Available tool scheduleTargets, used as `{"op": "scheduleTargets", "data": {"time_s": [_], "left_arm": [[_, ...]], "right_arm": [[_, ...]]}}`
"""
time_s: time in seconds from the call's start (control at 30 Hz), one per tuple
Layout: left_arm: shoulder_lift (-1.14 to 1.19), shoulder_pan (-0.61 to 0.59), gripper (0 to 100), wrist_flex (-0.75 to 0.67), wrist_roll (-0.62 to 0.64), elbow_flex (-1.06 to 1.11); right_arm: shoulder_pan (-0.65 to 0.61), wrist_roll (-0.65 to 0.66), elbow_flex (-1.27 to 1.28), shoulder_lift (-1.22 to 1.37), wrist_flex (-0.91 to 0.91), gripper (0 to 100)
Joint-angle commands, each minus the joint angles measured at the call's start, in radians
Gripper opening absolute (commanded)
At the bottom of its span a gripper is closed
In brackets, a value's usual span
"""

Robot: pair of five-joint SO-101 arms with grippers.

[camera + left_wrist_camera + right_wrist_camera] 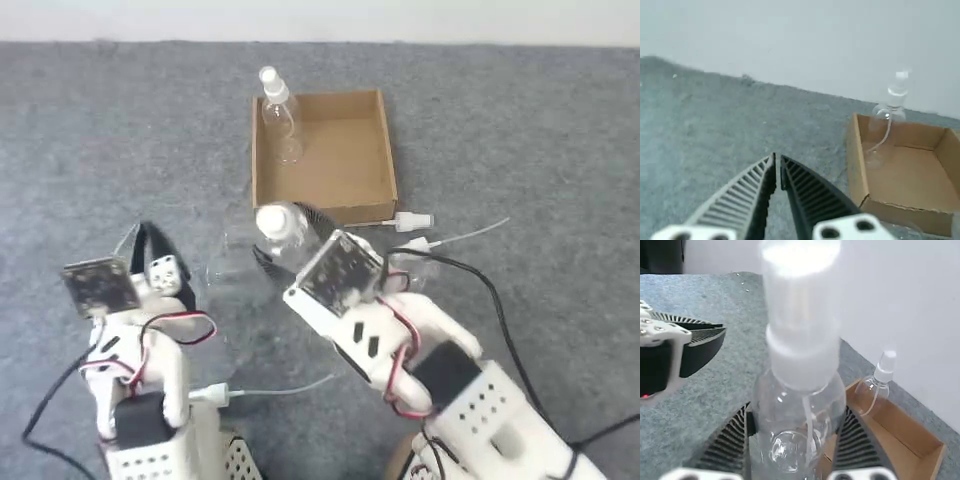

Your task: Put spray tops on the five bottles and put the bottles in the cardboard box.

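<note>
Centre frame: right gripper [796,427] clamped on upright, capped bottle [280,228] | cardboard box [388,150] just above it | left gripper [777,172] pinched together, empty, farther off

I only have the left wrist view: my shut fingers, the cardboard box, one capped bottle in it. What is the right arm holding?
Observer: The right gripper is shut on a bottle with its spray top on, just short of the cardboard box's near wall.
Operator: Any loose tops lying around?
Observer: Three loose tops: two off the box's near right corner, one by the left arm's base.
Operator: Uncapped bottles?
Observer: One clear bottle seems to lie between the arms; too faint to be sure.
</note>
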Motion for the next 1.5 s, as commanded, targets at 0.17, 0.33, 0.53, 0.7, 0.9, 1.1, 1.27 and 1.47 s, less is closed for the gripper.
{"op": "scheduleTargets", "data": {"time_s": [0.17,0.33,0.53,0.7,0.9,1.1,1.27,1.47], "left_arm": [[-0.017,-0.143,1,-0.19,0.144,0.176],[-0.017,-0.176,1,-0.23,0.146,0.197],[-0.017,-0.173,1,-0.229,0.146,0.197],[-0.015,-0.173,1,-0.227,0.146,0.197],[-0.015,-0.173,1,-0.227,0.146,0.197],[-0.015,-0.173,1,-0.227,0.146,0.197],[-0.015,-0.173,1,-0.227,0.146,0.197],[-0.015,-0.175,1,-0.227,0.146,0.197]], "right_arm": [[0.081,0.005,-0.269,0.262,-0.027,0.6],[0.114,0.002,-0.367,0.404,-0.047,0.6],[0.173,-0.084,-0.394,0.584,-0.248,0.6],[0.194,-0.094,-0.394,0.719,-0.394,0.6],[0.2,-0.094,-0.394,0.86,-0.553,0.6],[0.222,-0.095,-0.476,1.02,-0.613,0.6],[0.239,-0.095,-0.582,1.162,-0.611,0.6],[0.245,-0.095,-0.697,1.293,-0.61,0.6]]}}
